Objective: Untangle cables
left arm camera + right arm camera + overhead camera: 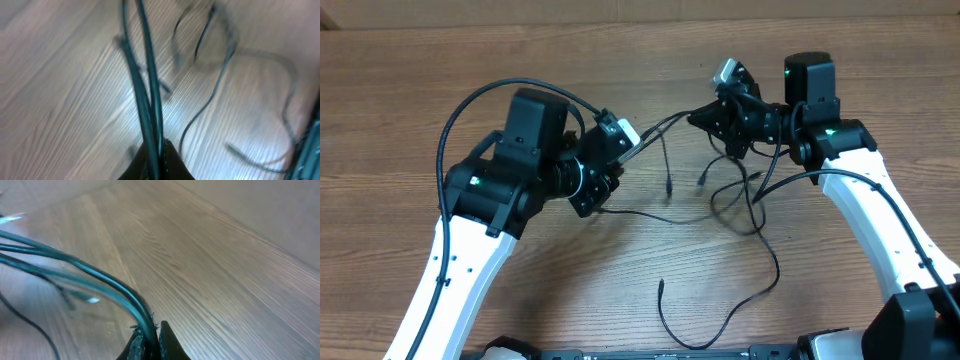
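Left gripper (154,152) and right gripper (150,336) each pinch the cables (150,75).

The overhead view is evenly and moderately bright, lit from above with no hard glare, and the wooden table (620,40) shows its grain crisply; the cables (777,262) cast only faint, soft-edged shadows. The left wrist view is heavily blurred: the strands smear into soft greenish-black bands, the grain streaks, and a pale bluish-white sheen washes out the wood in the middle. The right wrist view is also softer than the overhead, with the strands smeared at the left edge, the far wood hazy, and the bottom edge falling into dark, underexposed shapes
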Motion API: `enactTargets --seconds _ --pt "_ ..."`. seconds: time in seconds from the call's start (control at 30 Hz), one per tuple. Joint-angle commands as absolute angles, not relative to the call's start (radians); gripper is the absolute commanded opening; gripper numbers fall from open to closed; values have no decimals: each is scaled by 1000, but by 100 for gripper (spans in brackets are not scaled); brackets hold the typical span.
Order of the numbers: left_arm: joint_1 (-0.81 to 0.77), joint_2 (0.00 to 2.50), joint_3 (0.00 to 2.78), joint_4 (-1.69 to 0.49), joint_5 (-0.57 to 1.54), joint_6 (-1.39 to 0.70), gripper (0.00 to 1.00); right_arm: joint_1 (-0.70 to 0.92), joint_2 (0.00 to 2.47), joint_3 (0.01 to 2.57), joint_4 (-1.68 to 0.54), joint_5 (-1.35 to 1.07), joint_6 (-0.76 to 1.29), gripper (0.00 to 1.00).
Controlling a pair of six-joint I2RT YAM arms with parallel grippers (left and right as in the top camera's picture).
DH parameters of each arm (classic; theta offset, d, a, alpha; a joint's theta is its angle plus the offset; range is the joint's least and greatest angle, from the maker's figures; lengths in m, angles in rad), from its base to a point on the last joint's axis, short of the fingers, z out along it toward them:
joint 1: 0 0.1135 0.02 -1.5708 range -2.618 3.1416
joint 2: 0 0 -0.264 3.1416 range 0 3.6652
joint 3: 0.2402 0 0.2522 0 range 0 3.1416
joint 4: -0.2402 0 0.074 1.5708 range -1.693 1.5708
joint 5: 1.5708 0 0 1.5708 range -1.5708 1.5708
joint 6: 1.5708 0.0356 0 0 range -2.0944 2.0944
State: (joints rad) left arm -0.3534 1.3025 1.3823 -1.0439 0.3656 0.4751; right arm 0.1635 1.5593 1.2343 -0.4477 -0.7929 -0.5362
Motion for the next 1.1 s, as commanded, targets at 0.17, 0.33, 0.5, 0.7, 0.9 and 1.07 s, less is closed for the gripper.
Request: enactTargets --seconds 0.17,0.33,0.5,0.7,0.9,1.07 --pt "-347 1283 1407 -1098 -247 264 4 11 1468 1241 -419 -267 -525 4" --pt "-346 1283 1407 -1091 -392 184 4 -19 1418 1242 -397 -14 -525 4" --pt "-346 1283 1407 -1079 -408 152 4 -28 1397 1242 -386 159 -525 4" --pt "-346 1283 1407 -1052 -406 132 4 -28 1397 1242 -377 201 -473 4" --pt "-347 1283 1407 -1024 -316 122 4 -28 1397 1241 -428 -4 -442 4" --pt "-347 1283 1407 -925 -41 122 4 -28 1406 1241 -514 -318 -436 15"
